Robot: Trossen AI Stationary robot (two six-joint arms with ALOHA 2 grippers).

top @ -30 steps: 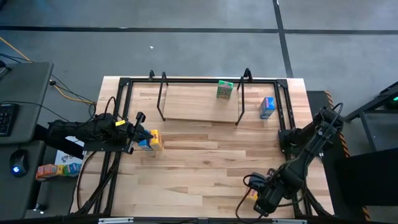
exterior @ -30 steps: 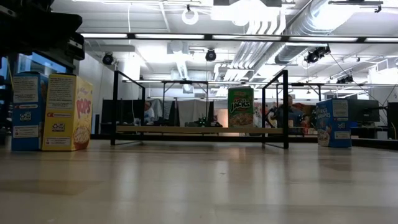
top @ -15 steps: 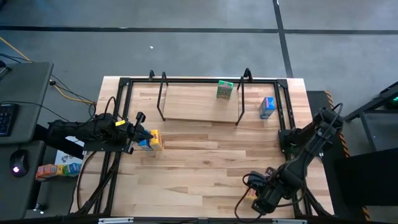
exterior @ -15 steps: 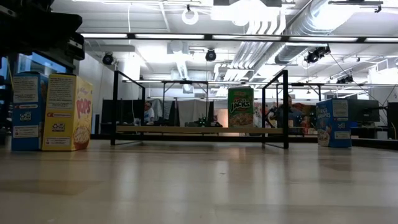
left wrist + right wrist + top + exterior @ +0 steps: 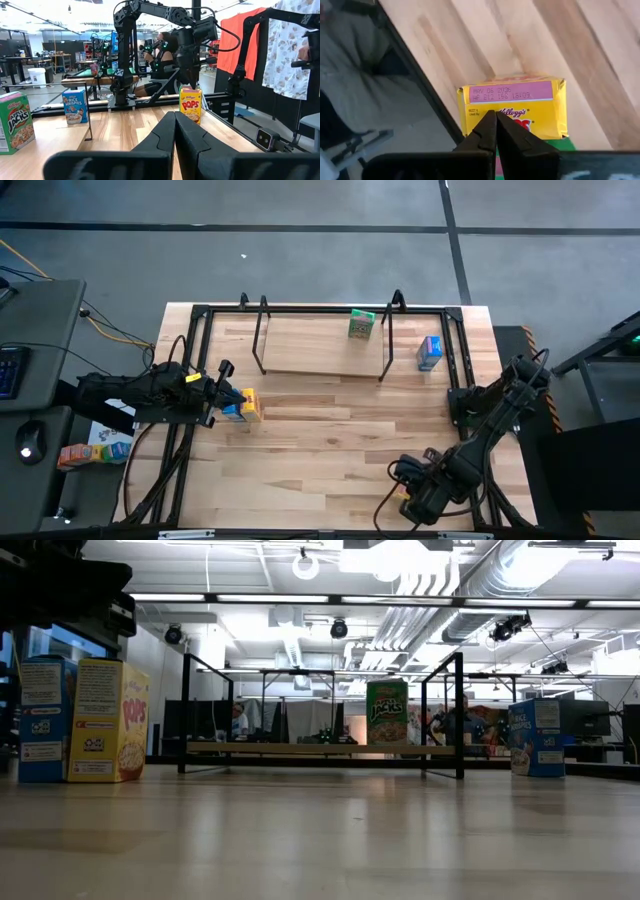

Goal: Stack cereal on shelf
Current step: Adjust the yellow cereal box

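Note:
The shelf (image 5: 320,348), black rods around a light board, stands at the table's far middle. A green cereal box (image 5: 361,323) stands upright on the shelf's right part. A blue box (image 5: 429,352) stands on the table to the shelf's right. Another blue box (image 5: 231,411) and a yellow box (image 5: 250,406) stand together at the left. My left gripper (image 5: 232,394) is shut and held level just above them. At the near right corner my right gripper (image 5: 495,116) is shut and points down over a yellow box (image 5: 515,105). My right gripper's shut fingertips (image 5: 192,85) hang straight above the top face (image 5: 512,92) of the upright yellow box at the near right corner. Whether they touch that face I cannot tell. My left gripper touches nothing.
A black frame (image 5: 190,330) edges the table. Bare wooden tabletop (image 5: 330,440) lies between the two arms and in front of the shelf. A desk with a mouse and more small boxes (image 5: 85,452) stands off the table's left side.
My right gripper has tipped a little over the yellow box at the near right corner, staying in place and shut. The boxes have not moved.

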